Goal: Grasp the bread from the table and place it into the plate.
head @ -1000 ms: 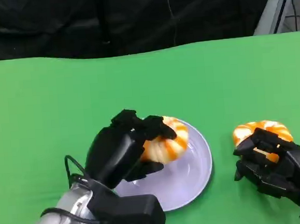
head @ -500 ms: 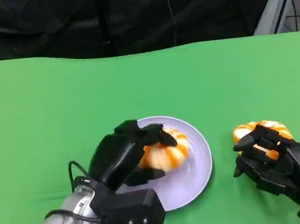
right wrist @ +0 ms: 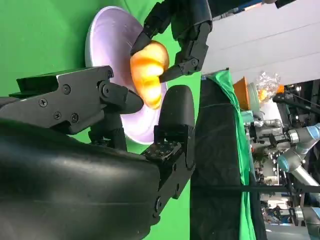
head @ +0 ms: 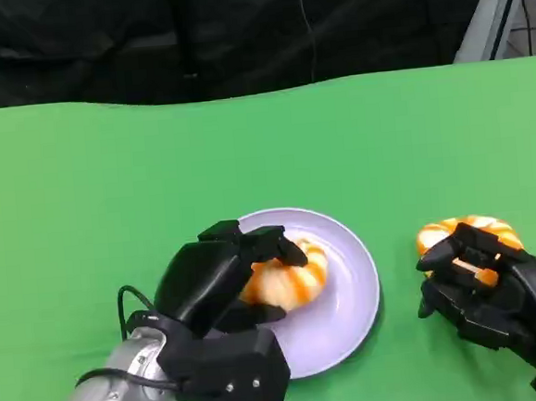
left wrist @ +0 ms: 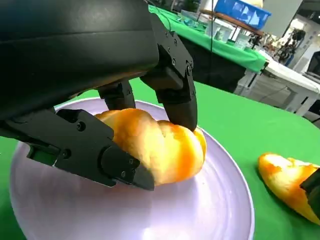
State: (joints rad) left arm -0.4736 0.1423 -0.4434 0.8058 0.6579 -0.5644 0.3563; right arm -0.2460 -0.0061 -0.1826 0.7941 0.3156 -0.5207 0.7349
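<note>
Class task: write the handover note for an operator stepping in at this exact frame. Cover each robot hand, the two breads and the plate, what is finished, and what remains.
Left robot hand: grips one bread over the purple plate; the left wrist view shows the bread low in the plate, fingers closed on it.
Right robot hand: empty, by the second bread, which lies on the green table to the right of the plate.
Done: first bread brought to the plate.
Left: release it and withdraw the left robot hand; then move the second bread into the plate.
</note>
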